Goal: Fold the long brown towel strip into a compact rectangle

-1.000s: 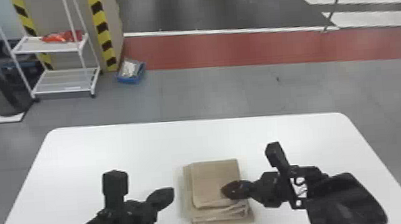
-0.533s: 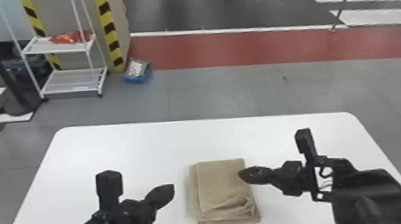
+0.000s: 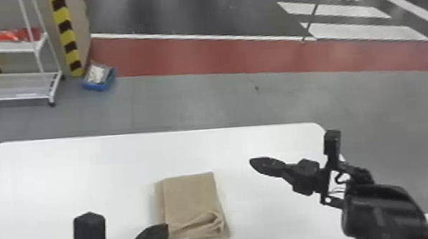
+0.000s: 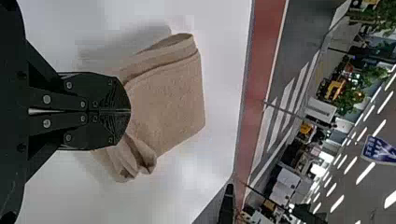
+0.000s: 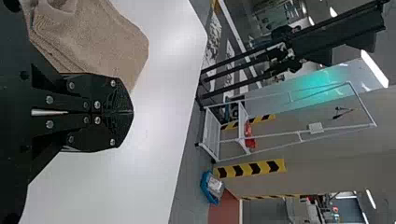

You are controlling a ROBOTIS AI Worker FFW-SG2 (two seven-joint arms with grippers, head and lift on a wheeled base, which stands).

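Note:
The brown towel (image 3: 189, 194) lies folded into a layered block on the white table, with a loose, rumpled fold along its near part. At its left side is my left gripper (image 3: 165, 229), its tip by the towel's near left edge. In the left wrist view that gripper (image 4: 130, 111) is shut, with the towel (image 4: 170, 100) beyond its fingertips. My right gripper (image 3: 251, 161) stands off to the towel's right, apart from it. The right wrist view has this gripper (image 5: 132, 112) shut too, beside the towel (image 5: 100, 39).
The white table (image 3: 65, 167) extends around the towel, its far edge running across the head view. On the floor beyond are a white shelf rack (image 3: 16, 86) with red items and a blue bin (image 3: 98, 78).
The right gripper has let go of contact with the towel's right side and moved away to the right. The head view has shifted, and the left gripper now appears closer to the towel.

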